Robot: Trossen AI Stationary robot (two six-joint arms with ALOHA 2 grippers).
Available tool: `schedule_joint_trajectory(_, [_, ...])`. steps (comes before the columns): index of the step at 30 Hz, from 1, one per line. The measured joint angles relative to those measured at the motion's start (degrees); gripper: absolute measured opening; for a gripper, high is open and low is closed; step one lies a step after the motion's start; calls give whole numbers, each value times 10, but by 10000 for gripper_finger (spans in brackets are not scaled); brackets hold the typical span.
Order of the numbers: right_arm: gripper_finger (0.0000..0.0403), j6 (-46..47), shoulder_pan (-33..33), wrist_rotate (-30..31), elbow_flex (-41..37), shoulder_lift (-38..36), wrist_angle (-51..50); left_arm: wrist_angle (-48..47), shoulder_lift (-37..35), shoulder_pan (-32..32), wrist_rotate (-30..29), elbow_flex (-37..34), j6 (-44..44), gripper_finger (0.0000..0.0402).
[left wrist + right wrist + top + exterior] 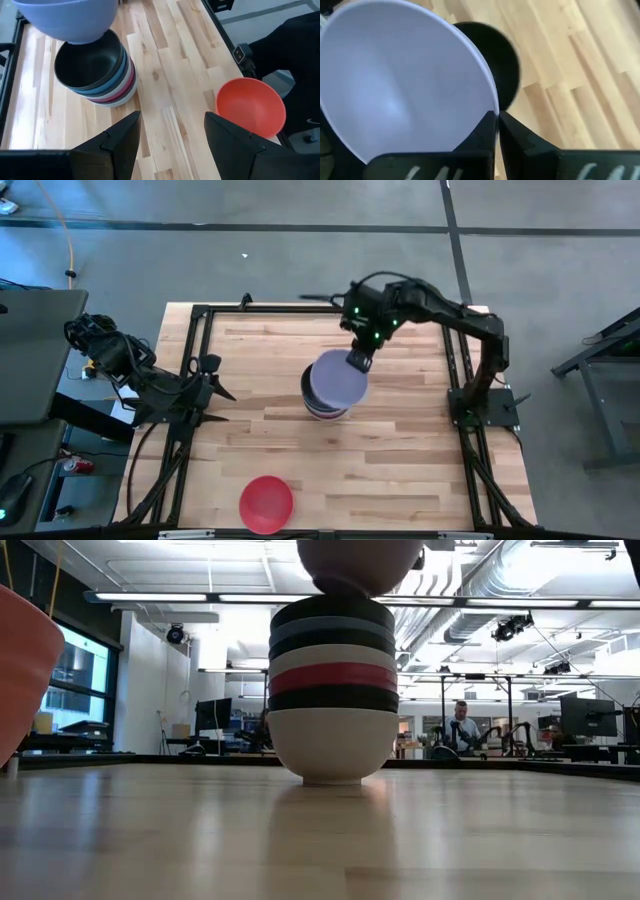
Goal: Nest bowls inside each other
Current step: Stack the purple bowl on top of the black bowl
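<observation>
The lavender bowl [338,378] is held, rim clamped, in the right pincer [357,360] just above the nested stack [333,690]. The left pincer [172,137], fingers apart, is parked well left of the stack; the red bowl [266,503] apparently lies apart.

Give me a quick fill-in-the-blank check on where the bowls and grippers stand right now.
1. The right gripper is shut on the rim of the ____ bowl, held above the stack.
2. The bottom bowl of the stack is ____.
3. The bowl alone near the table's front edge is ____.
4. The left gripper is ____ and holds nothing.

Missing words: lavender; white; red; open
</observation>
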Motion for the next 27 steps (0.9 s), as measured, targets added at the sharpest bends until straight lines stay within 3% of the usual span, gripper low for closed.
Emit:
schedule_joint_trajectory(14, [0, -54, -40, -42, 0, 58, 27, 0, 0, 2, -27, 0, 10, 209])
schedule_joint_trajectory(27, [0, -35, -50, -49, 0, 109, -7, 0, 0, 2, -25, 0, 4, 209])
